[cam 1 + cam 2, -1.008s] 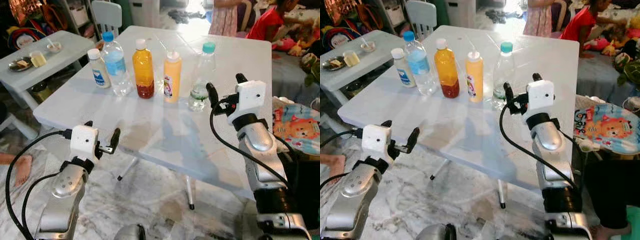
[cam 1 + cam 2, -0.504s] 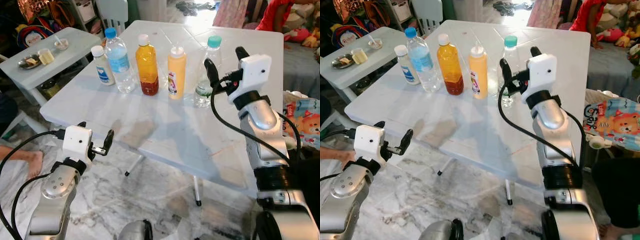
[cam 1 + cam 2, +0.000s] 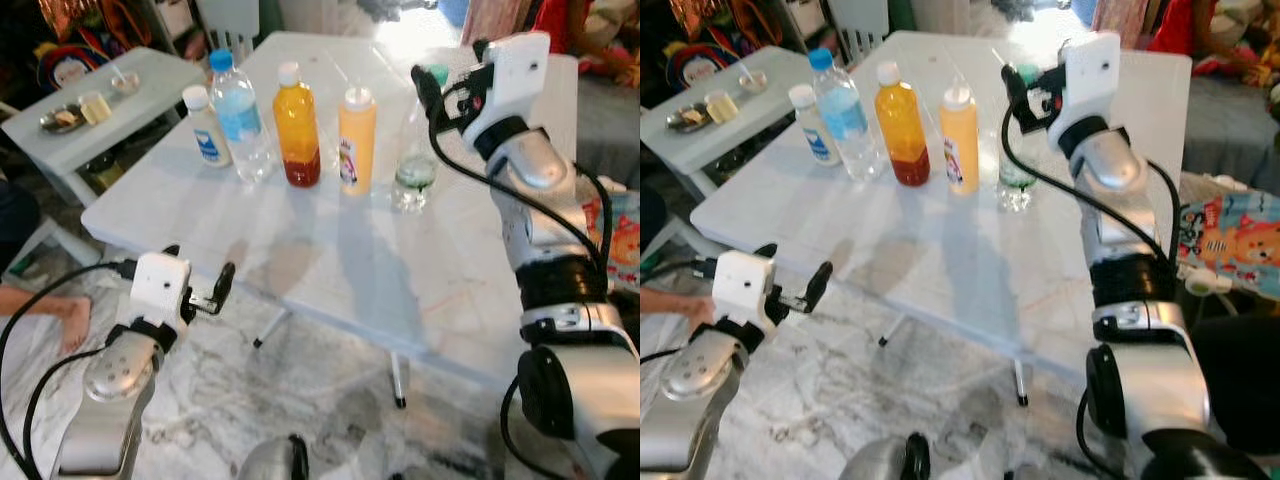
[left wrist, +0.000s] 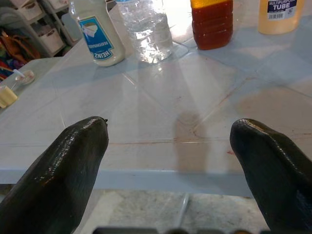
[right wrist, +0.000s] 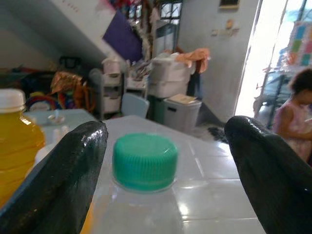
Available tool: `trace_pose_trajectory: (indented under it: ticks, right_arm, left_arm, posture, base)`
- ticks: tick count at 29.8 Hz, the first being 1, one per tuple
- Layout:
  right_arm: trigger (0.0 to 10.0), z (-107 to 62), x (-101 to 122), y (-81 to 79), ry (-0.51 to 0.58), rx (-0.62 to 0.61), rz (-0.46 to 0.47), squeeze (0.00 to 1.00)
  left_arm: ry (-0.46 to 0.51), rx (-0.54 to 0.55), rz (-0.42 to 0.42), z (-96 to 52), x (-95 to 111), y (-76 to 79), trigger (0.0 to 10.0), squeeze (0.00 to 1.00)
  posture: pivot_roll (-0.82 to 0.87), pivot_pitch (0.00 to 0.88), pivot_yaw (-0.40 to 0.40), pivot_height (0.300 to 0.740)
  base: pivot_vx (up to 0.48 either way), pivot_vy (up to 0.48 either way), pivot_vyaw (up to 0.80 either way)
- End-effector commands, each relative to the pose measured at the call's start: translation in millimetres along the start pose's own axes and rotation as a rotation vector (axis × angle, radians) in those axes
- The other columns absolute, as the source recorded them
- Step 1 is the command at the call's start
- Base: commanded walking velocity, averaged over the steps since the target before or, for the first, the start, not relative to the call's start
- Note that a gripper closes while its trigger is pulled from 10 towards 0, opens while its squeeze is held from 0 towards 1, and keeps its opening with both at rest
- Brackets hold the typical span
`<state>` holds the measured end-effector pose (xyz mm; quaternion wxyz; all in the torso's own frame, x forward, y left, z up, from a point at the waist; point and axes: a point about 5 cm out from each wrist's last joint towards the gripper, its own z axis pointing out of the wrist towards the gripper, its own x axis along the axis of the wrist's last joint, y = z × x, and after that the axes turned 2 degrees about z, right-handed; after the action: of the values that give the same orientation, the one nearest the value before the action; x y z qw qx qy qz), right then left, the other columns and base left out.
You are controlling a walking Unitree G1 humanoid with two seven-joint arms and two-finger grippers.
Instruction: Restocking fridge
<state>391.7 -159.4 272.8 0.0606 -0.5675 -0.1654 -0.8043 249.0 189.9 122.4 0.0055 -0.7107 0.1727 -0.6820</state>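
Several bottles stand in a row on the white table [image 3: 330, 270]: a white mayonnaise bottle [image 3: 205, 128], a blue-capped water bottle [image 3: 237, 115], an orange juice bottle [image 3: 299, 128], a yellow squeeze bottle [image 3: 356, 140] and a clear bottle with a green cap [image 3: 415, 170]. My right gripper [image 3: 452, 68] is raised at that bottle's top. It is open, and the green cap [image 5: 145, 161] sits between its fingers [image 5: 58, 180] without touching them. My left gripper [image 3: 200, 268] is open and holds nothing, low at the table's front edge [image 4: 146, 173].
A small side table [image 3: 130, 95] with dishes stands at the left, and a pale chair [image 3: 235, 20] is behind the main table. A person's foot [image 3: 45, 320] rests on the marble floor at left. A colourful mat [image 3: 625, 240] lies at the right.
My right gripper has risen and reached forward from beside the clear bottle's body to the level of its green cap. The left arm has stayed about where it was.
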Motion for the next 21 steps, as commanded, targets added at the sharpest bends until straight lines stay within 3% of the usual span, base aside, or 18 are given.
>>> trace_pose_trajectory:
  ticks: [1,2,10,21]
  right_arm:
    - [0.4,8.7,4.3,-9.0,-0.016,0.049,-0.006,0.00]
    - [0.0,10.6,3.2,-9.3,-0.026,0.055,-0.006,0.00]
    - [0.0,17.4,-5.0,-13.3,-0.086,0.135,0.029,0.00]
    - [0.0,17.3,-8.1,-6.2,-0.144,0.123,-0.006,0.00]
  left_arm:
    - [-0.017,0.009,0.014,-1.9,-1.0,-2.4,10.0,0.00]
    - [-0.019,0.008,0.013,-1.6,-0.9,-2.1,10.0,0.00]
    - [-0.020,0.003,0.005,1.3,-1.7,1.8,10.0,0.00]
    - [-0.005,0.010,-0.012,9.2,-1.6,7.7,10.0,0.00]
  posture:
    - [0.13,0.136,0.117,0.740]
    - [0.13,0.135,0.116,0.740]
    - [0.11,0.124,0.103,0.740]
    - [0.09,0.095,0.085,0.740]
  base:
    - [0.000,0.000,0.00]
    - [0.000,0.000,0.00]
    - [0.000,0.000,0.00]
    - [0.000,0.000,0.00]
